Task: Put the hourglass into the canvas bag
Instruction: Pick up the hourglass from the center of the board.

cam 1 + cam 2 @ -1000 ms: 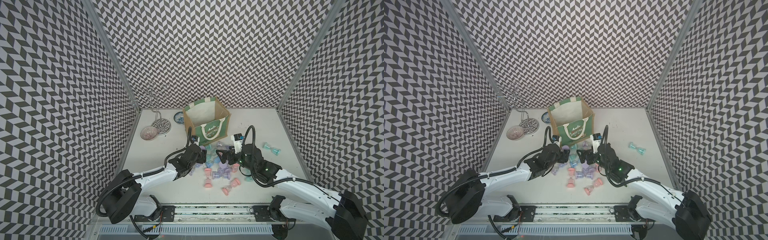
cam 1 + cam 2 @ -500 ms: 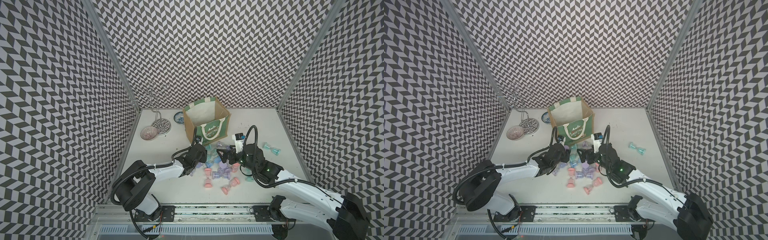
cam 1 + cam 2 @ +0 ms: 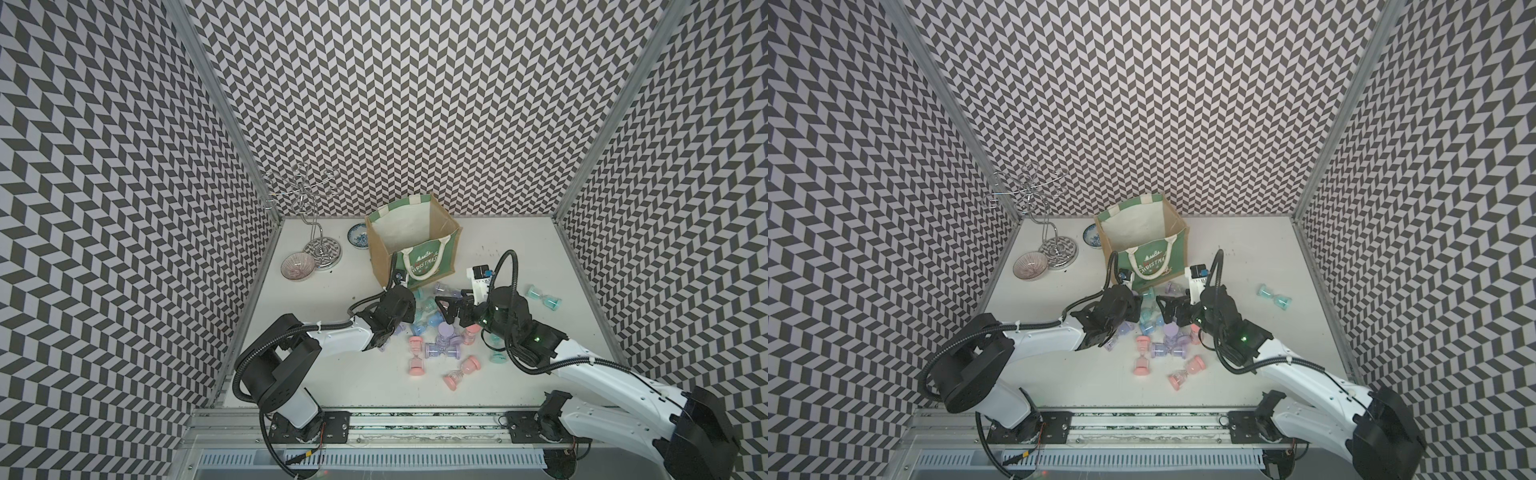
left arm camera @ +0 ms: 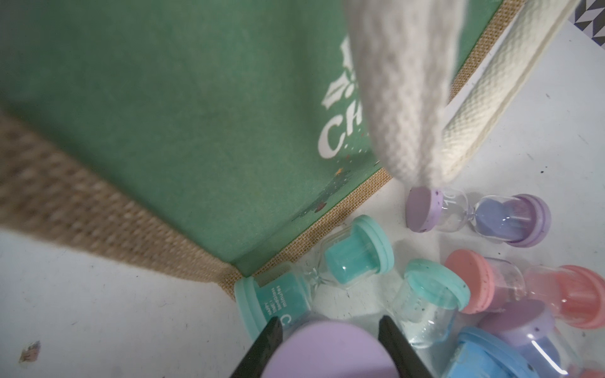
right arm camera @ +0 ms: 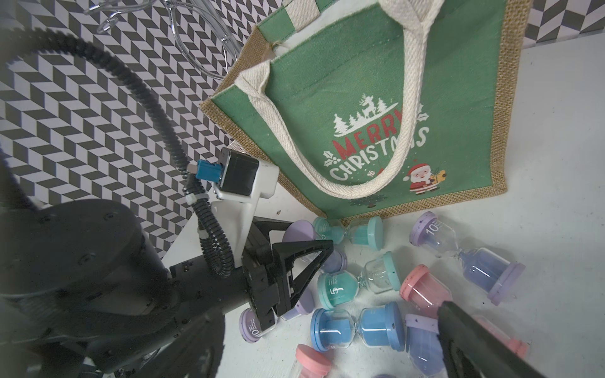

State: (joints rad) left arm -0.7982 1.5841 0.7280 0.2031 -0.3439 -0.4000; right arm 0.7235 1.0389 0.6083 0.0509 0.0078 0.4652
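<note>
White table (image 3: 540, 257) carries everything. The tan canvas bag (image 3: 428, 266) stands upright near the middle of its back edge, mouth open and (as far as the top views show) with only white lining inside. At the foot of its green front lies a heap of hourglasses (image 3: 436, 345), pink, teal, blue and lilac, none yet in the bag. The right gripper (image 3: 448, 314) hangs over the heap with its jaws as wide as a second ago, holding nothing. The change is on the other side: the left gripper (image 4: 329, 322) has drawn its jaws in. In the left wrist view its two black fingers (image 4: 271, 337) now sit against either side of a lilac hourglass (image 4: 327, 356) at the heap's left side. I judge the grasp made, so the lift and the carry over the rim come next. The bag's hanging rope handle (image 4: 409, 81) could snag on the way.
</note>
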